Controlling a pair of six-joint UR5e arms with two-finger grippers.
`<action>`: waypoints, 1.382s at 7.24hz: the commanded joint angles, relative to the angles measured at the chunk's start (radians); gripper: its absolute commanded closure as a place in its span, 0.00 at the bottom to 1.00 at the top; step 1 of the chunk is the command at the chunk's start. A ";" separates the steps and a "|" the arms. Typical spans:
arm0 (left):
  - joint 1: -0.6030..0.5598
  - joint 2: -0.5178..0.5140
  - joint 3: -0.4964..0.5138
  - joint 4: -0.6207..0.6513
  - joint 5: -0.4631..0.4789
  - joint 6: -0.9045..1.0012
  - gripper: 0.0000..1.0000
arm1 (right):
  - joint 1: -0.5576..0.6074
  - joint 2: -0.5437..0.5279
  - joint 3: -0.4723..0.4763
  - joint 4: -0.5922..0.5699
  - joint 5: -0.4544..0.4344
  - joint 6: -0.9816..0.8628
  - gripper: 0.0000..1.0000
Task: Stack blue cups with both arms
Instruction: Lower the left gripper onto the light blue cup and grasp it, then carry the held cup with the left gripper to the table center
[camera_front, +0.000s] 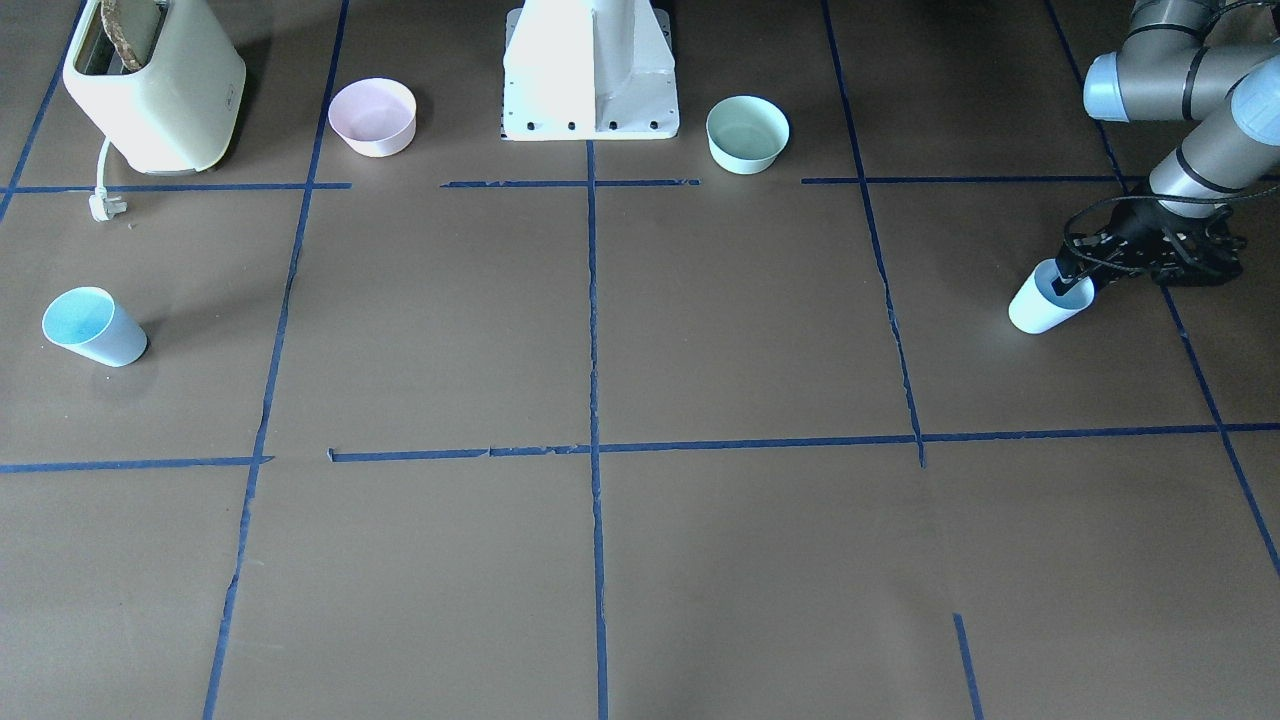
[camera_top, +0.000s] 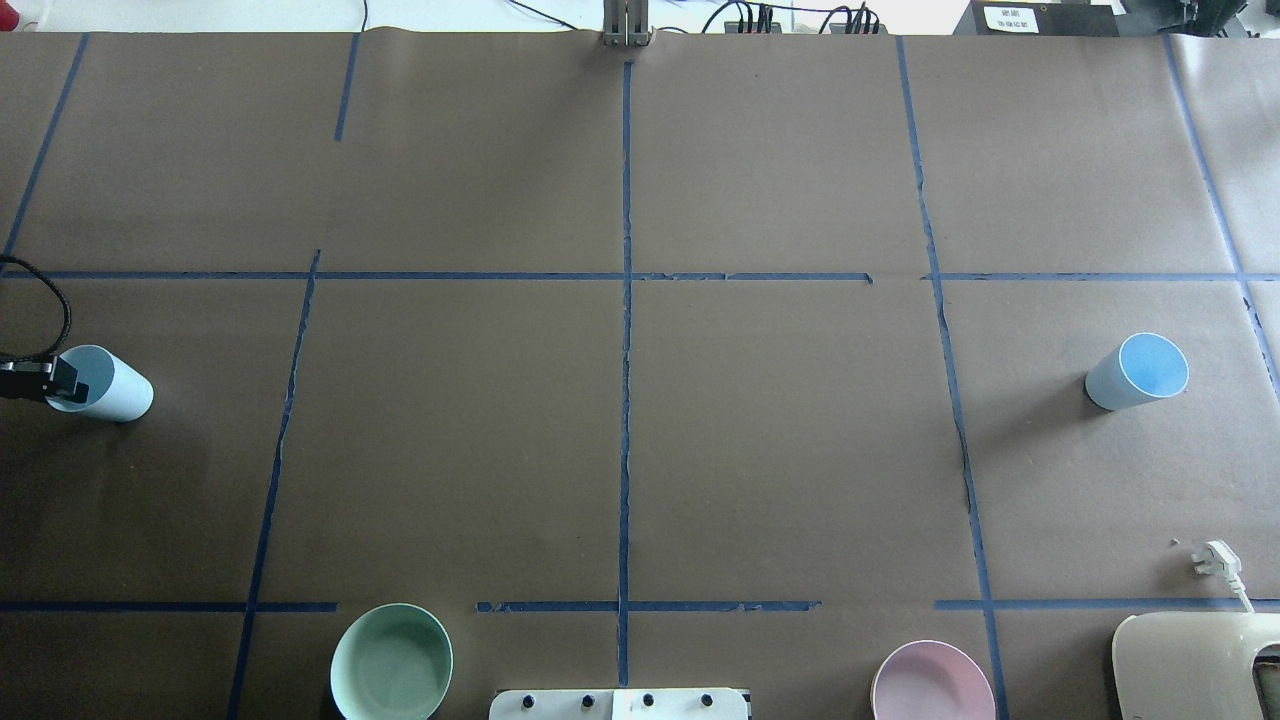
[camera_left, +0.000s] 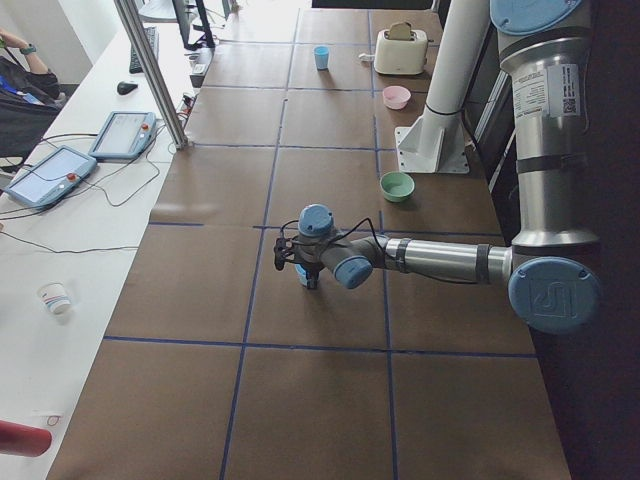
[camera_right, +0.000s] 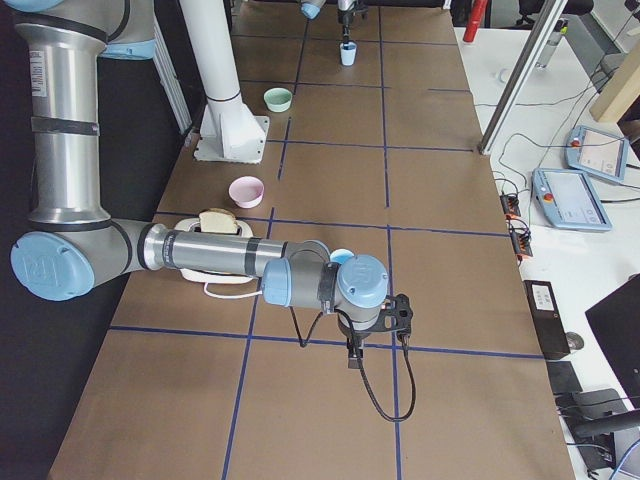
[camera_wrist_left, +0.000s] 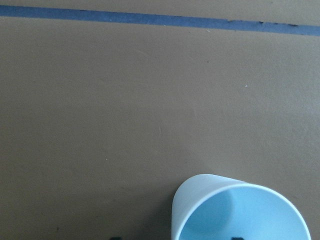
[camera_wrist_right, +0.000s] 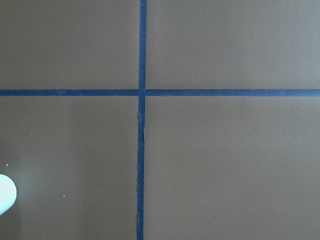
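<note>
Because the left fingers (camera_front: 1066, 278) stand parted astride the wall of the nearer blue cup (camera_front: 1040, 305), one tip inside the mouth and one outside, a pinch that lands off-centre could, I judge, shove the light tumbler across the desk (camera_front: 700, 330) or tip it over before it is held. Thin plastic may also flex under the squeeze and slip free on the lift. The other blue cup (camera_front: 95, 325) stands well apart from those fingers, at the far end of the desk, near the right fingers (camera_right: 352, 350). These are open, though only the side view shows them. A careless descent there could knock that cup over. Nesting one tapered cup in the other calls for the mouths to line up; a tilt would catch rim on rim.

Both cups are smooth, thin-walled tumblers, whitish outside and bluer within, wider at the mouth, standing upright with the open side up. Matt brown paper covers the desk, crossed by blue tape (camera_front: 592, 300) that is torn and wrinkled in places.
</note>
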 joint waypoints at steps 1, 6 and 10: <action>0.000 -0.023 -0.011 0.010 -0.013 -0.041 0.96 | 0.000 0.000 0.001 0.000 0.002 0.000 0.00; 0.021 -0.268 -0.382 0.653 -0.088 -0.169 1.00 | 0.000 0.000 0.001 0.000 0.000 -0.002 0.00; 0.450 -0.759 -0.236 0.805 0.189 -0.614 1.00 | 0.000 0.000 0.003 0.000 0.002 0.000 0.00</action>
